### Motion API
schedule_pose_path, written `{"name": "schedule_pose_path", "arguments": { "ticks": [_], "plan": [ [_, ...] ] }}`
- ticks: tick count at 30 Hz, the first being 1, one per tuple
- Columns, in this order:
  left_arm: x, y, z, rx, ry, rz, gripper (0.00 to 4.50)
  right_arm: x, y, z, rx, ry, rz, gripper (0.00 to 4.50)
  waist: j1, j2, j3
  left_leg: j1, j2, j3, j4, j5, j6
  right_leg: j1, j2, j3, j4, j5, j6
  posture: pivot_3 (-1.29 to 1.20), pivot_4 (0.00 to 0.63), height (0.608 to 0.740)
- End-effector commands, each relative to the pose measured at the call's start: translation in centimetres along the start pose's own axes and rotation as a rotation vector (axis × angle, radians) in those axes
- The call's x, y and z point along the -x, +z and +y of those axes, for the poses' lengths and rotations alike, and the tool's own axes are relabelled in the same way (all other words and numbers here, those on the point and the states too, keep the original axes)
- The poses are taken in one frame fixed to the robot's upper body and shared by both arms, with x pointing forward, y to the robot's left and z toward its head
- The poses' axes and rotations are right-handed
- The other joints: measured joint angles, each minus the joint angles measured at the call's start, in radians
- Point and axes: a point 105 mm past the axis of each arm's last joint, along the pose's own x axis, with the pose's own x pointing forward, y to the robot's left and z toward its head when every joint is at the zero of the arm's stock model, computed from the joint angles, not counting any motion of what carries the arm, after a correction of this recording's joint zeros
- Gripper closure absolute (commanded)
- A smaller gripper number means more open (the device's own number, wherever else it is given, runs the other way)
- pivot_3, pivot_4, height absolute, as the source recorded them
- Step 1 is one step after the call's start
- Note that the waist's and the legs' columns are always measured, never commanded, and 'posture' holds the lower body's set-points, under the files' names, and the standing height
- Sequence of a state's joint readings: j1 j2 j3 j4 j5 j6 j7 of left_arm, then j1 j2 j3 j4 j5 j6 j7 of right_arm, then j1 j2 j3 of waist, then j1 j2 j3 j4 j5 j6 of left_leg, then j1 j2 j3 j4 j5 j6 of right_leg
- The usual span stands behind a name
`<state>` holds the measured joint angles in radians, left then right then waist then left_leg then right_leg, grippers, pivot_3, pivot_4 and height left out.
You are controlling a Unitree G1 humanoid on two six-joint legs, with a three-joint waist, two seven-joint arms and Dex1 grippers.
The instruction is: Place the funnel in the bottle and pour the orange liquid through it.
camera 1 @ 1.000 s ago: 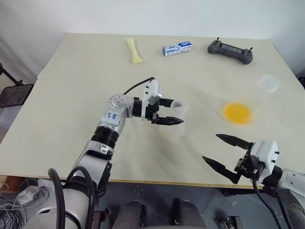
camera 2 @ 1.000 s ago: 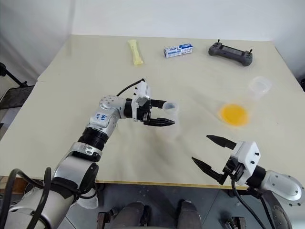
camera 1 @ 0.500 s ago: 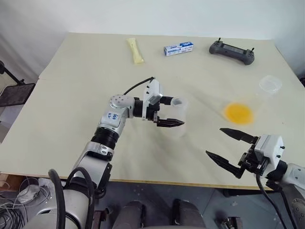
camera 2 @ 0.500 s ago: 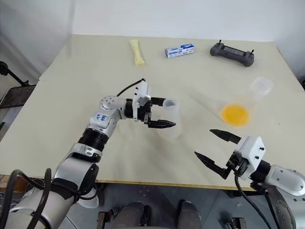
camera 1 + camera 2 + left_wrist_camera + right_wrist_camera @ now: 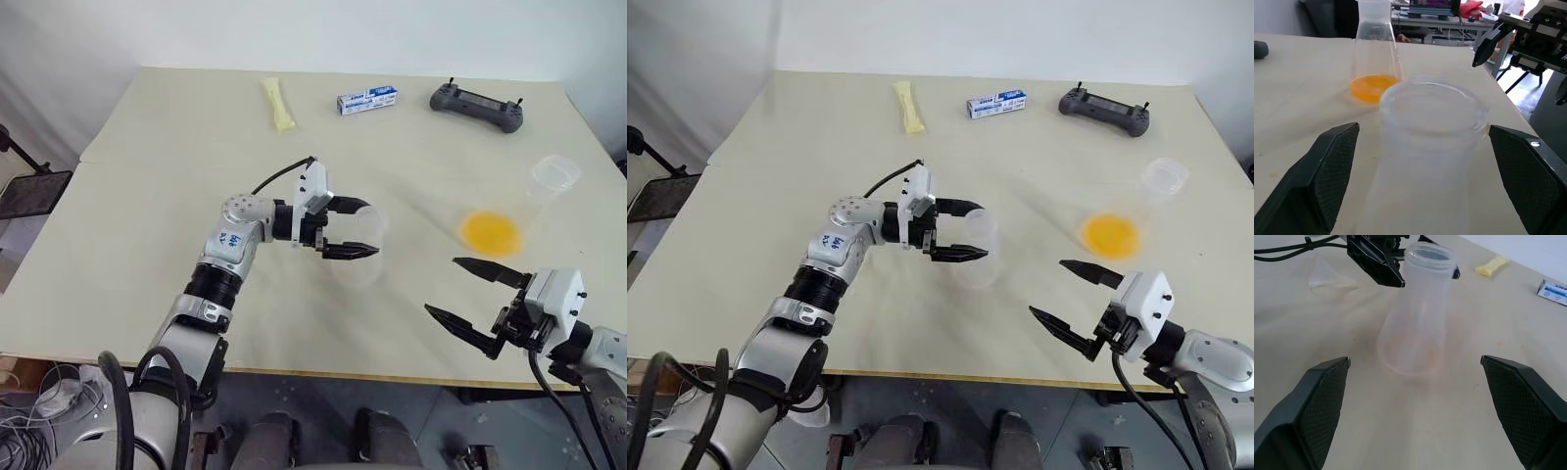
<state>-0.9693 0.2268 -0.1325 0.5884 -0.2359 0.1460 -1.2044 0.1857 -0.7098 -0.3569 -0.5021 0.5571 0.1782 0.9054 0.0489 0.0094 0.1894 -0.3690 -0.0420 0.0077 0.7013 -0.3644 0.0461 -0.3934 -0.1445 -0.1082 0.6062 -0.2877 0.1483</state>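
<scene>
Around the flask (image 5: 361, 247), left tool (image 5: 355, 227) level.

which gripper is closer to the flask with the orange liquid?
Right. The right gripper hangs open just in front of the flask with the orange liquid, apart from it. The left gripper is open around the neck of the empty flask, farther to the flask's left.

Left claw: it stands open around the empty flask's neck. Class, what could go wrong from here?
1. The left claw flanks the flask at its neck; pulling away askew could tip it.
2. The open right claw hangs near the bottle; a swing might spill its orange liquid.
</scene>
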Motion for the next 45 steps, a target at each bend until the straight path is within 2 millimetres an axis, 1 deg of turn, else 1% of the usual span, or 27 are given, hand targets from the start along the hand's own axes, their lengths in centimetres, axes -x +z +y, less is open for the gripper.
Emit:
{"name": "schedule_pose_path", "arguments": {
  "ticks": [1, 5, 8, 12, 13, 15, 17, 18, 19, 20, 22, 24, 27, 30, 33, 35, 37, 40, 45],
  "plan": [
    [0.9, 1.9, 0.0, -0.07, -0.019, -0.003, 0.02, 0.4, 0.7, -0.5, 0.03, -0.01, -0.005, 0.0, -0.001, 0.0, 0.0, 0.0, 0.0, 0.0, 0.0, 0.0, 0.0, 0.0, 0.0, 0.0, 0.0, 0.0, 0.0, 0.0, 0.15, 0.74],
    [2.1, 2.3, 0.0, -0.072, -0.014, 0.011, 0.02, 0.5, 0.6, -0.6, 0.029, -0.01, -0.002, 0.0, 0.001, 0.0, 0.0, 0.0, 0.0, 0.0, 0.0, 0.0, 0.0, 0.0, 0.0, 0.0, 0.0, 0.0, 0.0, 0.0, 0.15, 0.74],
    [3.3, 2.6, 0.3, -0.077, 0.013, 0.023, 0.02, 0.5, 0.6, -0.7, 0.029, -0.005, 0.0, 0.0, 0.0, 0.0, 0.0, 0.0, 0.0, 0.0, 0.0, 0.0, 0.0, 0.0, 0.0, 0.0, 0.0, 0.0, 0.0, 0.0, 0.15, 0.74],
    [6.3, 3.4, 0.8, -0.072, 0.098, 0.031, 0.02, 0.5, 0.6, -0.8, 0.028, 0.0, -0.002, 0.0, -0.004, 0.0, 0.0, 0.0, 0.0, 0.0, 0.0, 0.0, 0.0, 0.0, 0.0, 0.0, 0.0, 0.0, 0.0, 0.0, 0.15, 0.74],
    [7.5, 3.5, 0.8, -0.072, 0.134, 0.034, 0.02, 0.6, 0.6, -0.6, 0.024, 0.006, 0.0, 0.0, -0.006, 0.0, 0.0, 0.0, 0.0, -0.001, 0.0, 0.0, 0.0, 0.0, 0.0, 0.0, 0.001, 0.0, 0.0, 0.0, 0.15, 0.74],
    [9.1, 3.8, 0.7, -0.074, 0.181, 0.04, 0.02, 0.6, 0.5, -0.5, 0.018, 0.014, 0.003, 0.0, -0.014, 0.0, 0.0, 0.001, 0.0, -0.001, 0.0, 0.0, 0.0, 0.0, 0.0, 0.0, 0.001, 0.0, 0.0, 0.0, 0.15, 0.74],
    [11.8, 3.9, 0.6, -0.071, 0.265, 0.044, 0.02, 0.6, 0.4, -0.4, 0.012, 0.021, 0.005, 0.0, -0.022, 0.0, 0.0, 0.001, 0.0, -0.002, -0.001, 0.0, 0.0, 0.0, 0.0, 0.0, 0.002, 0.0, 0.0, 0.0, 0.15, 0.74],
    [12.7, 3.9, 0.5, -0.069, 0.294, 0.047, 0.02, 0.6, 0.4, -0.5, 0.01, 0.022, 0.005, 0.0, -0.023, 0.0, 0.0, 0.001, 0.0, -0.002, 0.0, 0.0, 0.0, 0.0, 0.0, 0.0, 0.002, 0.0, 0.0, 0.0, 0.15, 0.74],
    [15.4, 3.0, -0.2, -0.049, 0.357, 0.082, 0.02, 0.5, 0.2, -0.5, 0.005, 0.032, 0.006, 0.0, -0.025, 0.0, 0.0, 0.001, 0.0, -0.002, 0.0, 0.0, 0.0, 0.0, 0.0, 0.0, 0.002, 0.0, 0.0, 0.0, 0.15, 0.74],
    [17.5, 2.3, -0.9, -0.028, 0.412, 0.114, 0.02, 0.3, 0.2, -0.5, 0.0, 0.039, 0.005, 0.0, -0.03, 0.001, 0.0, 0.001, 0.0, -0.002, 0.0, 0.0, 0.0, 0.0, 0.0, 0.0, 0.002, 0.0, 0.0, 0.0, 0.15, 0.74],
    [20.0, 1.6, -2.1, -0.002, 0.483, 0.149, 0.02, 0.1, 0.1, -0.7, -0.005, 0.048, 0.001, 0.0, -0.044, 0.001, 0.0, 0.003, 0.001, -0.002, -0.002, 0.0, -0.001, 0.0, 0.0, 0.001, 0.002, 0.0, 0.0, 0.0, 0.15, 0.74],
    [21.4, 1.1, -3.0, 0.015, 0.524, 0.159, 0.02, -0.1, 0.1, -0.8, -0.007, 0.052, -0.003, 0.0, -0.046, 0.001, 0.0, 0.003, 0.002, -0.003, -0.002, -0.001, -0.001, 0.0, 0.0, 0.001, 0.003, 0.0, -0.001, 0.0, 0.15, 0.74],
    [24.7, -0.7, -5.1, 0.076, 0.616, 0.23, 0.02, -0.3, 0.0, -0.9, -0.012, 0.071, -0.005, 0.0, -0.028, 0.001, 0.0, 0.002, 0.001, -0.004, 0.0, 0.0, -0.001, 0.001, -0.001, 0.001, 0.001, 0.0, 0.0, 0.0, 0.15, 0.74],
    [26.4, -1.7, -6.4, 0.116, 0.664, 0.286, 0.02, -0.4, 0.0, -1.0, -0.014, 0.079, -0.007, 0.0, -0.019, 0.001, 0.0, 0.002, 0.0, -0.006, 0.0, -0.001, -0.001, 0.001, -0.002, 0.001, 0.001, 0.0, 0.0, 0.0, 0.15, 0.74],
    [27.5, -2.7, -7.6, 0.152, 0.688, 0.327, 0.02, -0.6, -0.1, -1.1, -0.014, 0.085, -0.009, 0.0, -0.02, 0.001, 0.0, 0.002, -0.001, -0.006, 0.0, -0.001, -0.001, 0.002, -0.003, 0.001, 0.001, 0.0, 0.0, 0.0, 0.15, 0.74],
    [27.7, -3.8, -8.0, 0.164, 0.703, 0.342, 0.02, -0.8, -0.1, -1.1, -0.014, 0.09, -0.012, 0.0, -0.023, 0.001, 0.0, 0.002, -0.001, -0.006, -0.001, -0.001, -0.001, 0.001, -0.003, 0.001, 0.001, 0.0, 0.0, 0.0, 0.15, 0.74],
    [27.1, -4.6, -7.6, 0.161, 0.703, 0.338, 0.02, -0.9, -0.1, -1.2, -0.013, 0.092, -0.015, 0.0, -0.023, 0.001, 0.0, 0.002, 0.0, -0.006, -0.001, -0.001, -0.001, 0.001, -0.002, 0.001, 0.001, 0.0, 0.0, 0.0, 0.15, 0.74],
    [25.9, -5.0, -6.6, 0.147, 0.683, 0.317, 0.02, -1.0, 0.0, -1.2, -0.01, 0.089, -0.018, 0.0, -0.02, 0.001, 0.0, 0.002, -0.001, -0.006, -0.001, -0.001, -0.001, 0.001, -0.002, 0.001, 0.002, 0.0, 0.0, 0.0, 0.15, 0.74],
    [24.2, -6.4, -5.2, 0.146, 0.623, 0.324, 0.02, -0.7, 0.0, -1.3, 0.0, 0.072, -0.013, 0.0, -0.025, 0.001, 0.0, 0.002, -0.001, -0.004, -0.002, -0.001, -0.001, 0.0, -0.002, 0.001, 0.003, 0.0, 0.0, 0.0, 0.15, 0.74]
  ]
}}
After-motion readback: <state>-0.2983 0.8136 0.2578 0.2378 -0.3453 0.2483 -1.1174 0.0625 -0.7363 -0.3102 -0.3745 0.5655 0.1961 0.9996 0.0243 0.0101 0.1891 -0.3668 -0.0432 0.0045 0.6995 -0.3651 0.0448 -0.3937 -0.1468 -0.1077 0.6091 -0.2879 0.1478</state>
